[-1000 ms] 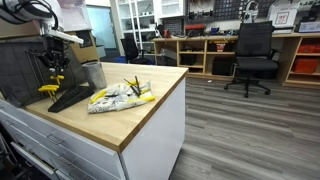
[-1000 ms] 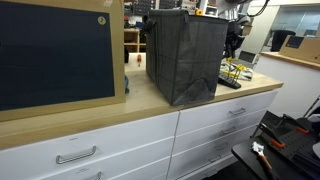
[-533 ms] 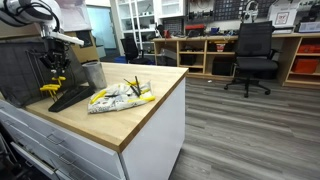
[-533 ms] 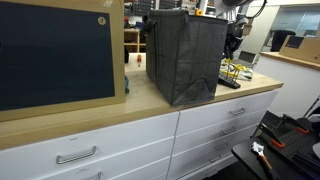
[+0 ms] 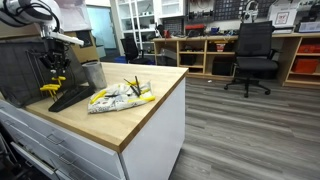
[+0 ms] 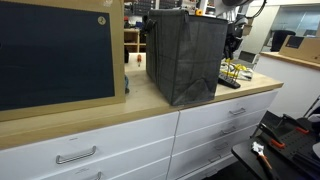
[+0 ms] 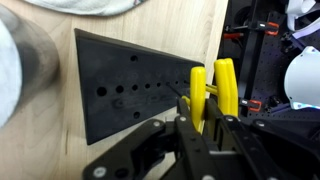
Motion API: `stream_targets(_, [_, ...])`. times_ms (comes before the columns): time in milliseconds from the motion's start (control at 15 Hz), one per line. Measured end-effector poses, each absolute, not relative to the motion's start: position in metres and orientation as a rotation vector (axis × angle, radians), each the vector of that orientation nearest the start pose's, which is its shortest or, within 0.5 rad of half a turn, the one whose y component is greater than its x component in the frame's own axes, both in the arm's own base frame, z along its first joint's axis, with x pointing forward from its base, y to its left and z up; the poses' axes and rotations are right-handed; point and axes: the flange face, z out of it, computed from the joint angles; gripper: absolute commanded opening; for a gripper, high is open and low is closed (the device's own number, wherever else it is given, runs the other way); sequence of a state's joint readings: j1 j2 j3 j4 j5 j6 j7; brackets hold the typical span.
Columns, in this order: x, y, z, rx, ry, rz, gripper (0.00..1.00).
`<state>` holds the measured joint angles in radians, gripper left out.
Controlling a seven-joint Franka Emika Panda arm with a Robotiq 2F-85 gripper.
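My gripper (image 7: 198, 112) points down over a black tool holder (image 7: 130, 92) drilled with rows of holes, which lies on the wooden counter. Its two black fingers sit close on either side of one yellow handle of a yellow-handled tool (image 7: 198, 88) that stands at the holder's edge; the second handle (image 7: 227, 85) lies just outside the fingers. In an exterior view the gripper (image 5: 55, 70) hangs at the counter's far end above the yellow tool (image 5: 49, 88) and the holder (image 5: 70, 97). In an exterior view the gripper (image 6: 235, 45) shows behind a grey fabric bin.
A metal cup (image 5: 92, 74) stands beside the holder. A white bag with several yellow-handled tools (image 5: 120, 97) lies mid-counter. A grey fabric bin (image 6: 185, 55) and a dark framed board (image 6: 55, 55) stand on the drawer unit. An office chair (image 5: 252, 55) is on the floor.
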<state>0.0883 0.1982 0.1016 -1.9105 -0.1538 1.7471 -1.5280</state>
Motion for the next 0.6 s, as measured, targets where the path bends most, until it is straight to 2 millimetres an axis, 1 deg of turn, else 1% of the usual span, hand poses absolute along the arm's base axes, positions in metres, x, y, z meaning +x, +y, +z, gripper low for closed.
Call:
stream_targets(333, [0.5539,0.0988,0.3677,1.988,2.516,-0.539,0.93])
stream_targets(400, [0.5538,0.0998,0.3677,1.979,2.527,-0.536,0.99])
stream_targets(600, [0.5533,0.1018,0.3678,1.956,2.576,-0.516,1.0])
